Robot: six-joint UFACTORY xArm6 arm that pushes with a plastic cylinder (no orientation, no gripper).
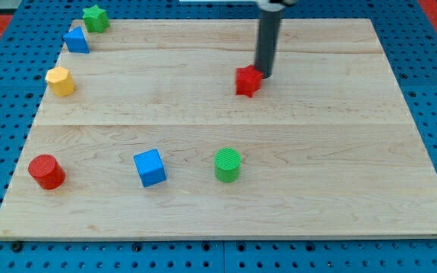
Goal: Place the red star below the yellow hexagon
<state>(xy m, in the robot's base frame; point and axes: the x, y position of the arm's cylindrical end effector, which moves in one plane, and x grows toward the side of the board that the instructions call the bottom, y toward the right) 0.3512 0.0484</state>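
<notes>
Right now the small red star block (248, 80) sits right of centre on the far half of the pale wooden board (340, 152), with my tip (265, 74), a bare rod holding nothing, touching its right side; the yellow hexagon block (61, 81) lies well apart, near the left edge

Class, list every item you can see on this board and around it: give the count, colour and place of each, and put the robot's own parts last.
Star: 1, red, upper middle, touching my tip.
Star: 1, green, the view's top left corner.
Block: 1, blue, shape unclear, just below the green star.
Hexagon: 1, yellow, left edge.
Cylinder: 1, red, bottom left.
Cube: 1, blue, bottom, left of centre.
Cylinder: 1, green, bottom centre.
Board: 1, pale wood, on blue pegboard.
My tip: 1, dark rod, at the red star's upper right.
</notes>
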